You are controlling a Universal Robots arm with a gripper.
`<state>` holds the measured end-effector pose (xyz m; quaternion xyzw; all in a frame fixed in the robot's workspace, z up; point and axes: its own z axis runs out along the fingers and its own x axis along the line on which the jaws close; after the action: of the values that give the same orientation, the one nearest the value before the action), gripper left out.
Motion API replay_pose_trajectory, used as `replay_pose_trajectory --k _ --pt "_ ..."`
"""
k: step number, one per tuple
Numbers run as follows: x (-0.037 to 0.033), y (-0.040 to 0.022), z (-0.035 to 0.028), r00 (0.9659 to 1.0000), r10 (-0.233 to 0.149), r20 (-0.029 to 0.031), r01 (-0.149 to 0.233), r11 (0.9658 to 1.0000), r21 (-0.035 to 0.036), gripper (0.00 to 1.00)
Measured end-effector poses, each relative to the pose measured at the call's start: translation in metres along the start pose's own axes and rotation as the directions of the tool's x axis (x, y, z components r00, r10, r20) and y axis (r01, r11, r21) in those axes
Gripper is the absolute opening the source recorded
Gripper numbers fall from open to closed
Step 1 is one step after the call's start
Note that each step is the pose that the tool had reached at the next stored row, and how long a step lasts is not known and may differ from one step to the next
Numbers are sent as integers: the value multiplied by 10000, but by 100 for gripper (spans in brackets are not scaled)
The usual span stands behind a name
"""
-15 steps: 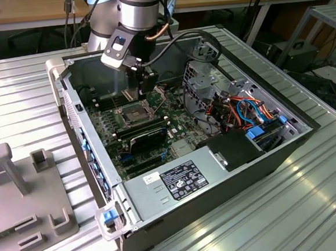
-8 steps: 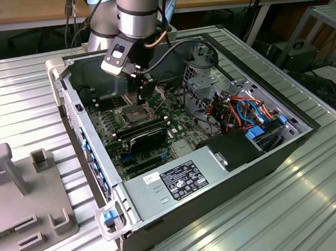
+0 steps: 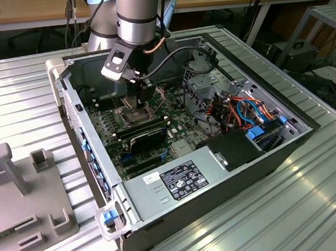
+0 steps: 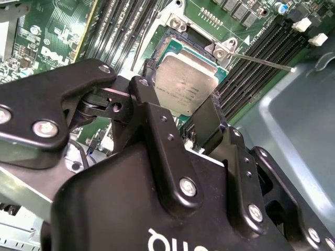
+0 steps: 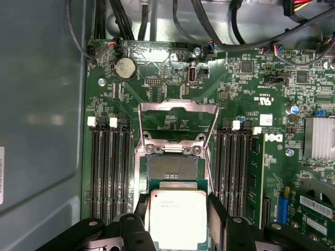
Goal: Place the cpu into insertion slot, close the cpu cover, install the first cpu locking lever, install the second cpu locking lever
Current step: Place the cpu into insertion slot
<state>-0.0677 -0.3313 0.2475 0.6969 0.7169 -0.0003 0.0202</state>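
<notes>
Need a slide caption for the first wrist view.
Claw holds the cpu near the exposed insertion slot; cpu cover open.

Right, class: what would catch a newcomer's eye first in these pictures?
The small flat square chip with its silver-grey metal top, gripped in the robot's black hand right by the open square black-framed socket. Next, the thin silvery metal frame cover, swung open beside that socket.

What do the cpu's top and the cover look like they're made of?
The cpu top looks like metal: matte silver-grey with a soft sheen. The cover seems to be thin stamped metal: dull silvery, with edges catching the light.
</notes>
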Motion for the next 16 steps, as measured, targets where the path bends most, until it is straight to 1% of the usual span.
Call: replay_pose_trajectory --k 5,14,16 --pt "0 -1 11 10000 1 0 -1 10000 0 54" --pt "0 -1 12 10000 1 0 -1 10000 0 54" --pt "1 0 23 10000 1 -4 -1 10000 -3 54"
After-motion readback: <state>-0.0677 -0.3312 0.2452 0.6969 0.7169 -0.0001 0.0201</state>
